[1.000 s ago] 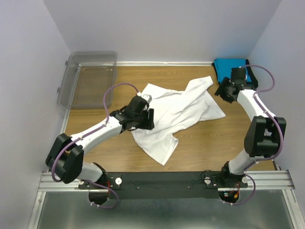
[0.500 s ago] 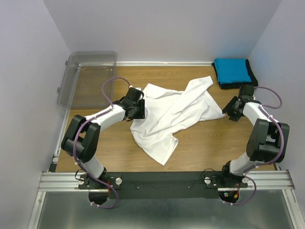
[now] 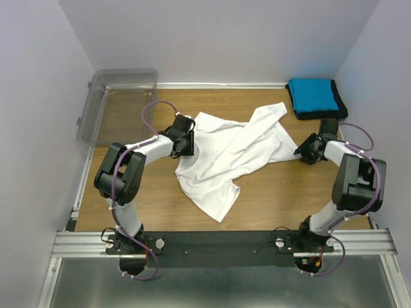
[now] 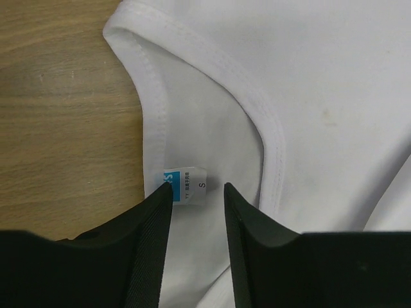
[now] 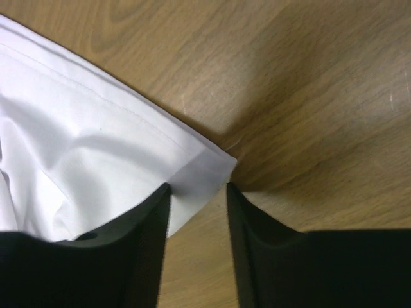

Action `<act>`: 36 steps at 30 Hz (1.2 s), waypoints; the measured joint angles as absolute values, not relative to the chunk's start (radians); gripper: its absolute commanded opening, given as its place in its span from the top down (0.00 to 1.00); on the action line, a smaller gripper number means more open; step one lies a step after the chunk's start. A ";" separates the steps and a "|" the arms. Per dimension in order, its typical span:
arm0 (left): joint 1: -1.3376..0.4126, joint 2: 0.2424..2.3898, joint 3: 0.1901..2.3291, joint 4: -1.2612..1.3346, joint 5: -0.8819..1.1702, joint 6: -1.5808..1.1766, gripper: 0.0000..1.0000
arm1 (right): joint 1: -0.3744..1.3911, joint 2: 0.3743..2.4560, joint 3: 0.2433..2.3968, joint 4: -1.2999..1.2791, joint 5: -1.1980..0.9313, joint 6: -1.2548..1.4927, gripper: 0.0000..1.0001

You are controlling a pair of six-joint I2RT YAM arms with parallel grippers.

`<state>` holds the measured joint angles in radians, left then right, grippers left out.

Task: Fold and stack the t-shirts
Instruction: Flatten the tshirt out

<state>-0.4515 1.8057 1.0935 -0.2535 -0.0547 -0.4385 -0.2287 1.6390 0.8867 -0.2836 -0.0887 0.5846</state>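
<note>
Left end effector [image 3: 187,144] [image 4: 198,192] sits low over the neck opening of the white t-shirt [image 3: 237,151] [image 4: 321,77]. Its two black fingers [image 4: 151,244] are parted by a narrow gap, released, with nothing clenched. Between the fingertips lies the small neck label [image 4: 186,185], blue at one end and printed with an S. The ribbed collar [image 4: 257,109] curves away ahead of the tips, and bare wooden desk [image 4: 58,115] shows on the outer side of the left finger.

Right end effector [image 3: 302,153] [image 5: 198,189] is down at the opposite edge of the same shirt. Its fingers [image 5: 257,250] are also apart and released. A stitched hem corner [image 5: 205,170] of the white cloth reaches into the gap between them. The rest of the cloth [image 5: 77,154] spreads to one side of the tips, and wood grain [image 5: 308,96] lies ahead and to the other side.

Between the two end effectors the white t-shirt lies rumpled and spread across the desk [image 3: 276,192]. Beyond the right end effector, in the far corner, a folded blue t-shirt [image 3: 313,95] rests on top of a black t-shirt [image 3: 341,108]. Beyond the left end effector, a clear bin [image 3: 119,106] stands at the far left edge.
</note>
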 measured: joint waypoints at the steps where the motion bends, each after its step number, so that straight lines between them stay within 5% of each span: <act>1: -0.449 1.807 1.094 -0.250 -0.055 -0.437 0.58 | -0.229 1.642 0.885 -0.276 -0.089 0.590 0.62; 4: -0.435 1.813 1.094 -0.244 -0.057 -0.434 0.64 | -0.230 1.649 0.881 -0.262 -0.092 0.595 0.99; 18: -0.340 1.822 1.094 -0.221 -0.071 -0.442 0.65 | -0.231 1.361 0.934 -0.447 -0.016 0.553 0.99; 21: -0.340 1.822 1.098 -0.224 -0.075 -0.445 0.61 | -0.233 1.287 0.925 -0.492 0.015 0.549 0.95; 23: -0.340 1.822 1.100 -0.227 -0.075 -0.447 0.57 | -0.235 1.267 0.911 -0.513 0.030 0.548 0.77; 30: -0.343 1.822 1.147 -0.263 -0.080 -0.458 0.39 | -0.237 1.236 0.896 -0.604 0.036 0.504 0.48; 36: -0.384 1.813 1.205 -0.282 -0.102 -0.461 0.39 | -0.237 1.162 0.866 -0.609 -0.058 0.468 0.47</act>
